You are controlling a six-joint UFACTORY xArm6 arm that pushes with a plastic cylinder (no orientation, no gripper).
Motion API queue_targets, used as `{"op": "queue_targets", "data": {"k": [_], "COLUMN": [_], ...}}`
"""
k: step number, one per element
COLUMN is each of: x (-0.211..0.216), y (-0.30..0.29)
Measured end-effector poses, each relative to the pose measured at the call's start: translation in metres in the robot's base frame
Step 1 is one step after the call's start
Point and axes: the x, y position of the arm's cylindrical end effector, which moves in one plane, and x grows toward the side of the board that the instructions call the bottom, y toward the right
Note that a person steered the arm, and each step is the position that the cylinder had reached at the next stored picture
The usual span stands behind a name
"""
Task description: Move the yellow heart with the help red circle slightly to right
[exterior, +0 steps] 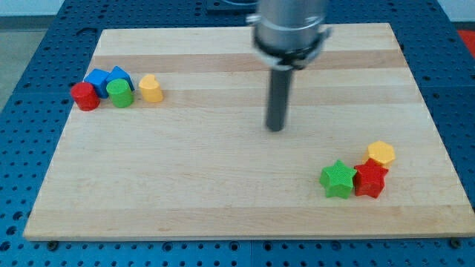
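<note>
The yellow heart (151, 87) lies near the view's upper left on the wooden board (223, 193). The red circle (85, 96) sits at the far left of the same cluster, with a green round block (119, 93) and blue blocks (108, 78) between it and the heart. My tip (276, 128) stands on the board near the middle, far to the right of this cluster and touching no block.
At the view's lower right a green star (338, 179), a red star (370, 180) and a yellow hexagon (381, 153) sit together. The board rests on a blue perforated table (44, 67).
</note>
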Motion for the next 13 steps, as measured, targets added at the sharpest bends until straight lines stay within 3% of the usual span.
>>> {"op": "queue_targets", "data": {"k": [1,2,3,8,10,12,13], "x": [0.032,0.035,0.034,-0.019,-0.092,-0.115,-0.114], "y": [-0.114,-0.251,-0.309,-0.314,-0.311,-0.205,-0.183]}}
